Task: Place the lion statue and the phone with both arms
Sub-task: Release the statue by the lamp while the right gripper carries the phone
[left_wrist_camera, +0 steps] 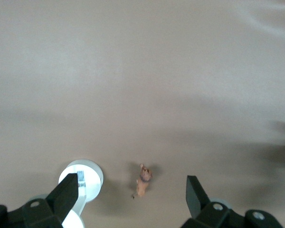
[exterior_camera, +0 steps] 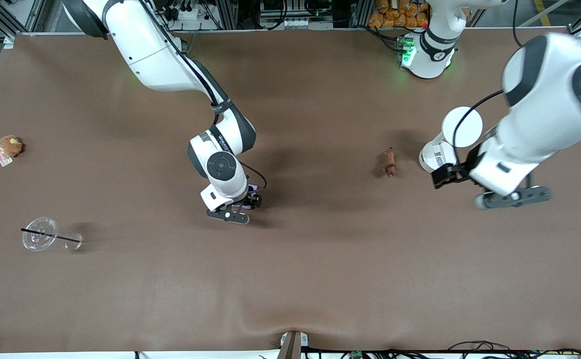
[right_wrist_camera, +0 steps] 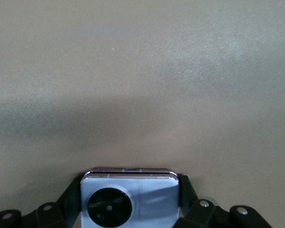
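My right gripper (right_wrist_camera: pixel 130 202) squeezes the phone (right_wrist_camera: pixel 129 198) tight, mid-table, so it won't slip. My left gripper (left_wrist_camera: pixel 133 197) is wide open and empty above the lion statue (exterior_camera: pixel 390 163), which lies nearer the robots' edge.

**Colours on the counter**

Counter (exterior_camera: pixel 320 279): plain matte brown. Lion statue (exterior_camera: pixel 390 163): reddish-brown. Phone (right_wrist_camera: pixel 130 197): pale lavender with a black camera circle. Stand (exterior_camera: pixel 450 139): white. Plush toy (exterior_camera: pixel 9 146): brown. Both tools' fingers (left_wrist_camera: pixel 66 192): black. Arms white.
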Robot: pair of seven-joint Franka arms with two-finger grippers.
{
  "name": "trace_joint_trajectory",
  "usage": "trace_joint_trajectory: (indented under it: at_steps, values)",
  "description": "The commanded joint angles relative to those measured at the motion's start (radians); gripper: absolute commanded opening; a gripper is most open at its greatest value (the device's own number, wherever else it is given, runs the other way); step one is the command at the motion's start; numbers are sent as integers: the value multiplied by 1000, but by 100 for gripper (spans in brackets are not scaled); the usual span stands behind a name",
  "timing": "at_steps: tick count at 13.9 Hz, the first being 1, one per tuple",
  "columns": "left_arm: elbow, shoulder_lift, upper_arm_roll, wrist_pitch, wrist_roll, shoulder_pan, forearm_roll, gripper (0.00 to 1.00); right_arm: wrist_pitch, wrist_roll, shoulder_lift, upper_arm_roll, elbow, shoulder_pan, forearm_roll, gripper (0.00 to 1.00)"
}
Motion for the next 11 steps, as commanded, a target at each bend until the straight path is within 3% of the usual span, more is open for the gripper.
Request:
trace_joint_trajectory:
  at_steps: [1,4,7,11]
  values:
    - [55,-26,-10,-72,-3,12,-22,100,-38,9,-55,-36,9,-15,-28,12]
    - [46,-133,-3,-126,-2,20,-19,100,-115,-167,-135,-99,56,-76,-25,12]
    - [38,-182,-6,-204,62,85,-30,100,-156,-394,-139,-100,106,-212,-25,13]
    - [7,-204,-3,-239,202,125,-39,100,-105,-687,-117,-98,118,-389,-12,13]
